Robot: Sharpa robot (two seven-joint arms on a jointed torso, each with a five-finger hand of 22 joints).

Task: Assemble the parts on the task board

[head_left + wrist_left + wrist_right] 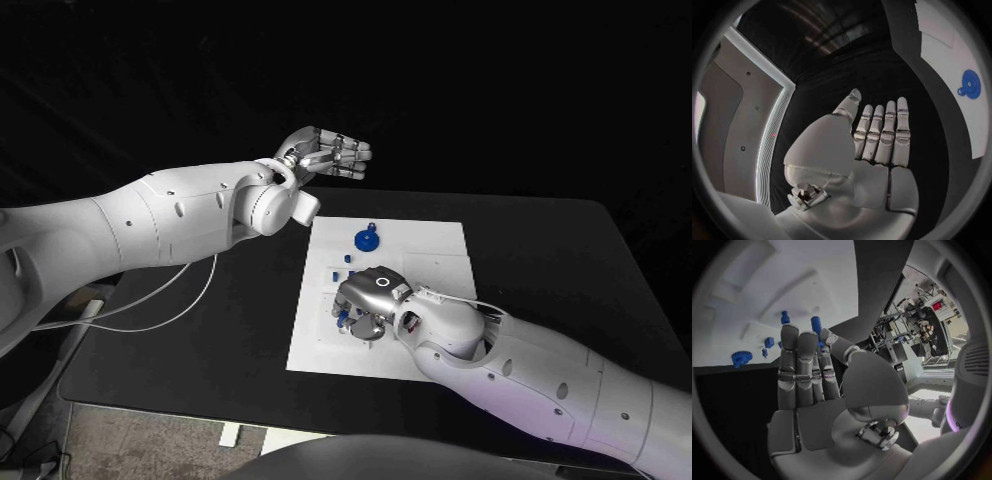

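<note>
The white task board (433,255) lies mid-table. A round blue part (368,240) sits near the board's far edge, and also shows in the left wrist view (969,84). My right hand (372,300) is low over the board's left half, fingers pointing left and slightly down among small blue parts (342,312). In the right wrist view its thumb and a finger pinch a blue peg (816,325); a second peg (785,317), a blue round part (741,358) and small pieces (769,342) lie close by. My left hand (325,152) hangs raised beyond the board's far left corner, fingers straight (879,132), holding nothing.
The black table (548,260) has bare room to the right of the board and at the left front. A white cable (144,315) loops under my left arm by the table's left edge. The board's right half (440,300) carries raised white fixtures.
</note>
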